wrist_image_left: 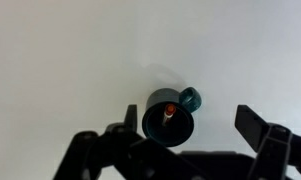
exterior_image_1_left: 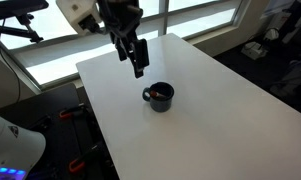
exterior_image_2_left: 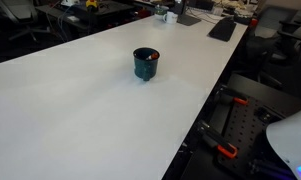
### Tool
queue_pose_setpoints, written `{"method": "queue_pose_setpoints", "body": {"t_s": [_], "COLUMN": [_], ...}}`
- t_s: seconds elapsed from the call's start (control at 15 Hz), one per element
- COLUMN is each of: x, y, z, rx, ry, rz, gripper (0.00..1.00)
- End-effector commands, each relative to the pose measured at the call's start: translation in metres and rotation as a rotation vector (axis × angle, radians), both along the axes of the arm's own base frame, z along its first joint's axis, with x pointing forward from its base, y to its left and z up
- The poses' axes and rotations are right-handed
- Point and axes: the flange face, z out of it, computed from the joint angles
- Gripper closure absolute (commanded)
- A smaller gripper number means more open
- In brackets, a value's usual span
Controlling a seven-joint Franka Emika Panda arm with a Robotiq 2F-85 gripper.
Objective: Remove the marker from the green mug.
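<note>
The green mug (exterior_image_1_left: 160,97) stands upright on the white table (exterior_image_1_left: 220,110), dark green with one side handle; it shows in both exterior views (exterior_image_2_left: 146,64). In the wrist view the mug (wrist_image_left: 180,124) is seen from above with the marker (wrist_image_left: 169,113), a slim stick with a reddish-orange tip, leaning inside it. My gripper (exterior_image_1_left: 138,62) hangs above the table a little to my base's side of the mug, apart from it. In the wrist view its fingers (wrist_image_left: 190,125) are spread wide, one at each side of the mug, and hold nothing.
The table's edges run well away from the mug's sides in an exterior view. Office chairs stand beside the table, and a keyboard (exterior_image_2_left: 222,28) lies on it near the far end. Windows (exterior_image_1_left: 50,35) lie behind the arm. Robot base parts (exterior_image_2_left: 290,135) sit off the table.
</note>
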Motion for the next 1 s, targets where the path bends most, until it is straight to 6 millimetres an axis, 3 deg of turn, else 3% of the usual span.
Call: {"method": "queue_pose_setpoints", "body": {"t_s": [0.0,0.53,0.93], "x": [0.02,0.07,0.113], "y": [0.003,0.001,-0.001], "z": [-0.024,-0.087,-0.1], "rx": [0.009,0.015,0.037], "ry": [-0.011,-0.013,-0.04], "rz": [0.033,0.049,0.035], "gripper": [0.0,0.0,0.0]}}
